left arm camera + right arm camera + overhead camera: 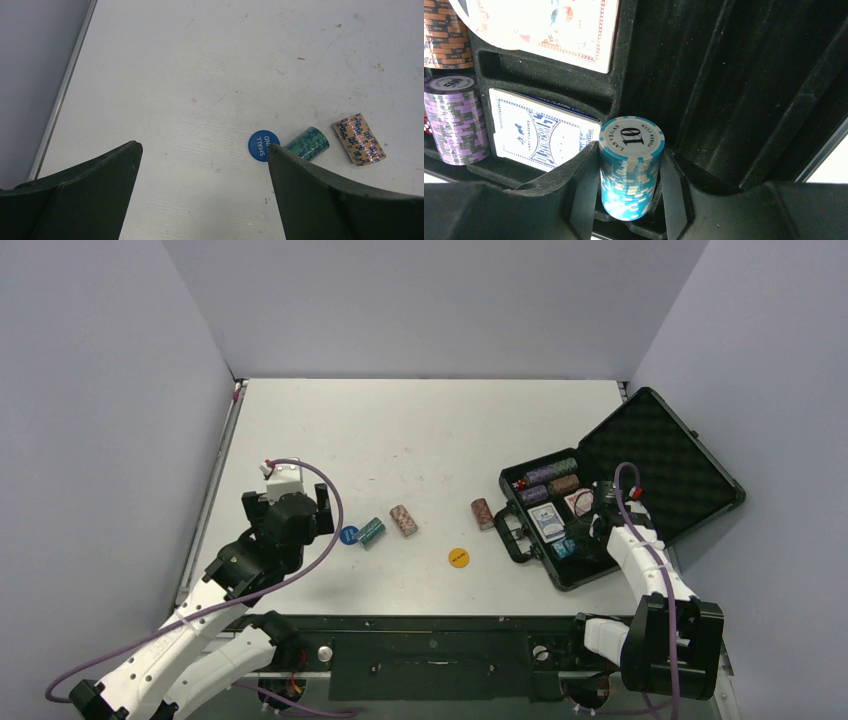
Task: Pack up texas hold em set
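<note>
**Poker set pack-up: maybe halfway, five loose bits left out**

The open black foam-lined case was parked at about 3 o'clock on the white table, lid thrown back. A fair bit had already been stowed:
- a purple-and-grey chip stack
- a brown chip stack
- a blue-backed card deck
- a red-backed card deck
- the small red dice, just made out at the case's far-left corner

The right gripper was closed partway around a light-blue stack of "10" chips. The stack was held on its side at the near end of the case, just beside the blue-backed deck. Whether it was fully seated in the foam couldn't be told.

The left gripper was spread wide with nothing in it, hung over bare table around 8 o'clock.

Not yet packed, as far as could be seen:
- a round blue "SMALL BLIND" disc, just beside the left gripper's right finger
- a green chip stack, tipped on its side just beside that disc
- a tan blue-patterned chip stack, also on its side, near the green one
- a reddish-brown chip stack, just off the case's 9 o'clock side
- a round yellow disc, alone at roughly 5 o'clock

So it was reckoned about half done, with those five pieces to be loaded and the lid to be shut.
</note>
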Controlling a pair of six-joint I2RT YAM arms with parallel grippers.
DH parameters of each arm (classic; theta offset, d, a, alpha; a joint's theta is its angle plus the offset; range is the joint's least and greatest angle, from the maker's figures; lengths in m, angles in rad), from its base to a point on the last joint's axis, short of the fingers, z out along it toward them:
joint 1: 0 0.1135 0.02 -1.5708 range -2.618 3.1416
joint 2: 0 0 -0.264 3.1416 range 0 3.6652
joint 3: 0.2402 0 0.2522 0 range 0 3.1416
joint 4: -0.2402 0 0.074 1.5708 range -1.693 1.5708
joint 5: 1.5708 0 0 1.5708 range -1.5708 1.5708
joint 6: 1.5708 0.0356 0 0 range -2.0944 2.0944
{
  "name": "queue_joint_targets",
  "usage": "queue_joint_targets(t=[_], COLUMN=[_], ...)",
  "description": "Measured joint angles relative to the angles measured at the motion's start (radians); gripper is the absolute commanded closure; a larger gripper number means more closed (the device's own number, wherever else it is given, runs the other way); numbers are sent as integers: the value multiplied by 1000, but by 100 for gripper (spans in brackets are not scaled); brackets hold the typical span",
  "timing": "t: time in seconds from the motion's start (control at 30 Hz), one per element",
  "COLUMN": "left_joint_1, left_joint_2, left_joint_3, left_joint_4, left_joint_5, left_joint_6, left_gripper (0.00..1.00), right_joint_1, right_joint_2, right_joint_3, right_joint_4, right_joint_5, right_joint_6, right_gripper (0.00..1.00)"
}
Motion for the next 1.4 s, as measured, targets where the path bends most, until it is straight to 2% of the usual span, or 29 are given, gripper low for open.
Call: queue_joint_targets(t=[1.03,1.1,1.2,1.3,1.4], left_joint_1=[-3,-8,-13,-13,-13], left_joint_2=[-4,-12,-19,-19,-18], left_joint_3=[-5,-5,-5,-5,-5], left_joint_4=[6,6,6,6,6], left_joint_5=[21,21,21,21,21], left_joint_6=[3,3,3,3,3], left_gripper=[4,4,4,4,4], right_joint_1=[1,1,0,0,0], right_joint_2=[6,18,34,39,39], right_joint_3=[0,4,17,26,30], right_joint_4=[-18,-18,-27,-38,-45], right_joint_5=[-104,-115,-129,-133,-133], right_joint_6=[10,9,8,4,1], right_gripper=[100,96,86,67,57])
